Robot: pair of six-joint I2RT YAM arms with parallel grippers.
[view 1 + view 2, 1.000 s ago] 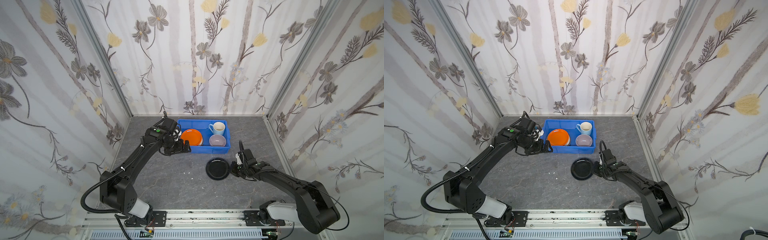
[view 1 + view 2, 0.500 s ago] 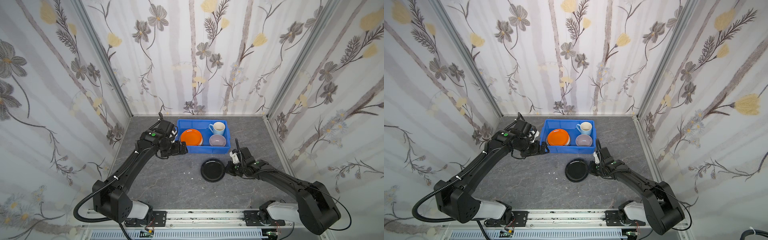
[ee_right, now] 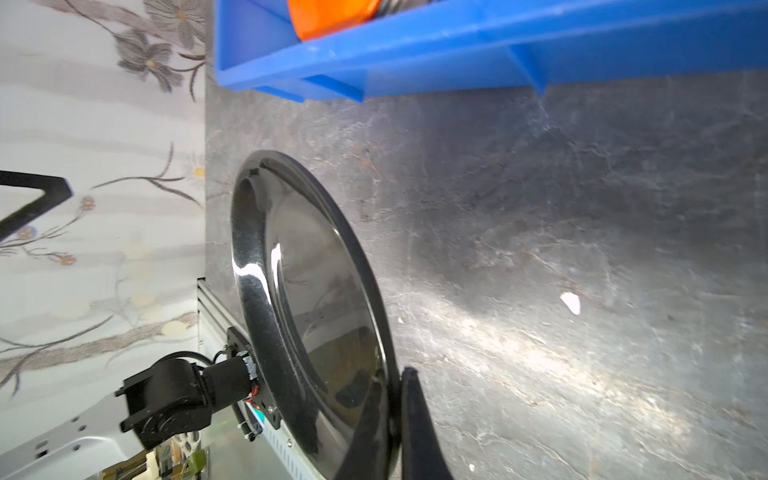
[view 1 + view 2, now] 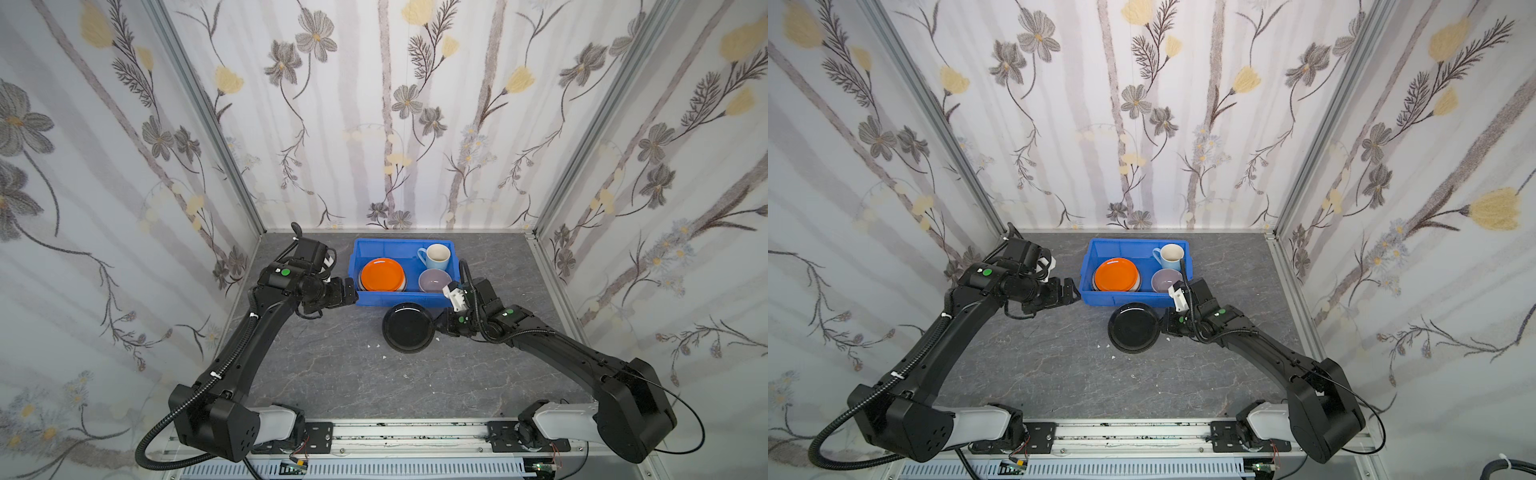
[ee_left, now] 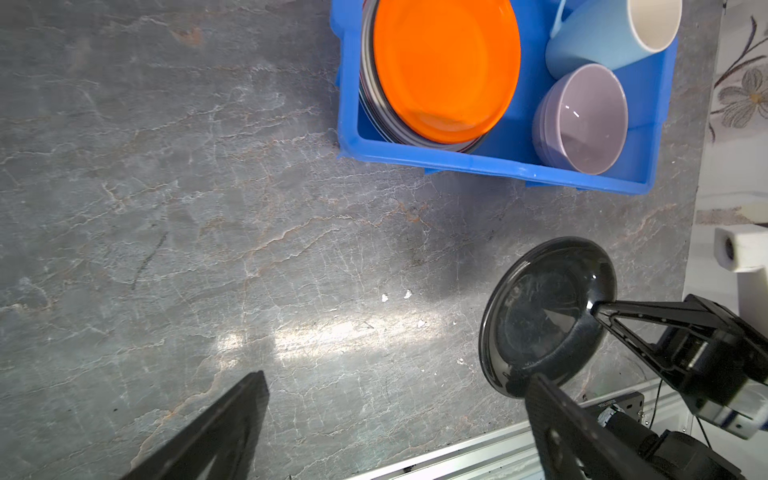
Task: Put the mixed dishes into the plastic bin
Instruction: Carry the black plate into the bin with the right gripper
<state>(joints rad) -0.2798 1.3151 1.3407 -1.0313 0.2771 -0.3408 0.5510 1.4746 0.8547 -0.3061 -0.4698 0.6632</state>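
Right tool (image 4: 437,328) is clamped shut on the rim of the glossy black plate (image 4: 407,328), which sits outside the plastic bin (image 4: 386,248), just in front of its near wall. Left tool (image 4: 352,291) has its jaws wide apart and holds nothing, just beside the bin's left wall.

Already in the bin: orange plate (image 4: 382,274) on top of a stack, light blue mug (image 4: 436,257), lilac bowl (image 4: 434,280).

Risks:
- Thin edge pinch on a glossy plate: it could swivel or slip out in transit.
- The plate is near the bin's front wall, so a low carry could clip the lip and shove the bin.
- A drop on the right half would land on the bowl or mug. The stack side looks the safer target.
- The left tool is near the bin wall and could nudge it.

Hard to tell:
- Plates under the orange one: only dark striped edges show, so the count is unclear.
- Whether the plate is fully clear of the surface (image 4: 332,365) is not certain. The shadow in the left wrist view suggests it is lifted and tilted.
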